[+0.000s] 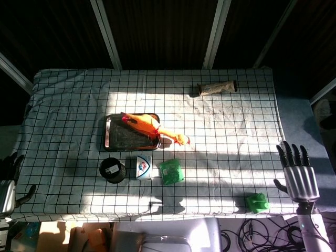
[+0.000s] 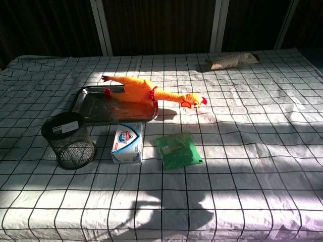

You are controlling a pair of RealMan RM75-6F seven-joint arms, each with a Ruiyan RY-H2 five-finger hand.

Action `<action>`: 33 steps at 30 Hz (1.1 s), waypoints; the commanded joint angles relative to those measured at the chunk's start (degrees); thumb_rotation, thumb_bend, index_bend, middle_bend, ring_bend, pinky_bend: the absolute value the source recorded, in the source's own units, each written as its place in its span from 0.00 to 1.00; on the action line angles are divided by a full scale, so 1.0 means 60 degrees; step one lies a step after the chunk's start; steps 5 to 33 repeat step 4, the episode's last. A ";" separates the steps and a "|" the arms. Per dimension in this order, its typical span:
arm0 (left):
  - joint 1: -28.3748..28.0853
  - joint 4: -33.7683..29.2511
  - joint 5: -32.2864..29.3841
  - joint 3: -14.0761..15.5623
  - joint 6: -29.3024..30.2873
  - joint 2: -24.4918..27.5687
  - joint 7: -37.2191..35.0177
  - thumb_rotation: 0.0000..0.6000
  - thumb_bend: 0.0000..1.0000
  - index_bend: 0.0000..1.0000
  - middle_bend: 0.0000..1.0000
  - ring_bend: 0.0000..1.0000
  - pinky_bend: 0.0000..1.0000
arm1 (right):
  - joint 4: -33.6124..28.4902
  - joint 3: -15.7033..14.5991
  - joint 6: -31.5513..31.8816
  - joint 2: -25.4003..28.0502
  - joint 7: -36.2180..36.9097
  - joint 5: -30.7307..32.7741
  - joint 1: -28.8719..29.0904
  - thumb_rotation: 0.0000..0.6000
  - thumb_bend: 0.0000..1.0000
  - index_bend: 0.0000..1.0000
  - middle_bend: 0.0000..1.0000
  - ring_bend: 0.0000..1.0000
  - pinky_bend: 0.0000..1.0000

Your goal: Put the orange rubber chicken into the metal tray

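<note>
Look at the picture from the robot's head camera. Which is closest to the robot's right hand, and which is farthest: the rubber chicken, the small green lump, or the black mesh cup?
Measured from the right hand, at the table's lower right corner:
1. The small green lump, just to its left by the front edge.
2. The orange rubber chicken, mid-table, body in the metal tray, head hanging out.
3. The black mesh cup, farther left, in front of the tray.
</note>
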 commanded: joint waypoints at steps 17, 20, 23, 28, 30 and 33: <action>-0.0010 -0.0111 0.0317 0.0137 -0.0284 0.0114 -0.0154 1.00 0.29 0.00 0.00 0.00 0.00 | 0.0102 0.0158 0.0165 0.0042 0.0449 -0.0483 -0.0410 1.00 0.01 0.00 0.00 0.00 0.00; -0.0010 -0.0111 0.0317 0.0137 -0.0284 0.0114 -0.0154 1.00 0.29 0.00 0.00 0.00 0.00 | 0.0102 0.0158 0.0165 0.0042 0.0449 -0.0483 -0.0410 1.00 0.01 0.00 0.00 0.00 0.00; -0.0010 -0.0111 0.0317 0.0137 -0.0284 0.0114 -0.0154 1.00 0.29 0.00 0.00 0.00 0.00 | 0.0102 0.0158 0.0165 0.0042 0.0449 -0.0483 -0.0410 1.00 0.01 0.00 0.00 0.00 0.00; -0.0010 -0.0111 0.0317 0.0137 -0.0284 0.0114 -0.0154 1.00 0.29 0.00 0.00 0.00 0.00 | 0.0102 0.0158 0.0165 0.0042 0.0449 -0.0483 -0.0410 1.00 0.01 0.00 0.00 0.00 0.00; -0.0010 -0.0111 0.0317 0.0137 -0.0284 0.0114 -0.0154 1.00 0.29 0.00 0.00 0.00 0.00 | 0.0102 0.0158 0.0165 0.0042 0.0449 -0.0483 -0.0410 1.00 0.01 0.00 0.00 0.00 0.00; -0.0010 -0.0111 0.0317 0.0137 -0.0284 0.0114 -0.0154 1.00 0.29 0.00 0.00 0.00 0.00 | 0.0102 0.0158 0.0165 0.0042 0.0449 -0.0483 -0.0410 1.00 0.01 0.00 0.00 0.00 0.00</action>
